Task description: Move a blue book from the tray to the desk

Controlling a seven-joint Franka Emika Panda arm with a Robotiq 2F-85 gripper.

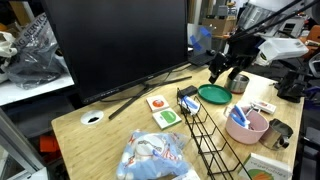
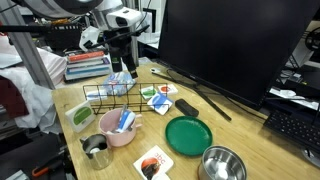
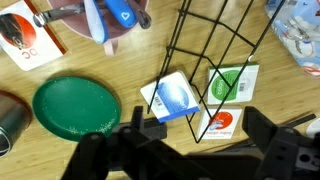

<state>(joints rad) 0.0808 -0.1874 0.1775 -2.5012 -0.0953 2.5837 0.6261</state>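
Nearest the wrist camera, the tool [image 3: 200, 128] is filling the lower edge of the wrist view, its two dark fingers standing apart with nothing between them. Just beyond the fingertips, the blue book [image 3: 172, 97] is lying flat at the end of the tray [image 3: 215, 45], with wires crossing its right edge. Whether it is resting inside the tray or on the table [image 3: 130, 65] cannot be told. The wrist view is showing the book's cover clearly. In the first exterior view the tool is hanging near the tray's end, by the green plate [image 1: 213, 95]. Every view is showing the steel bowl [image 2: 222, 163].
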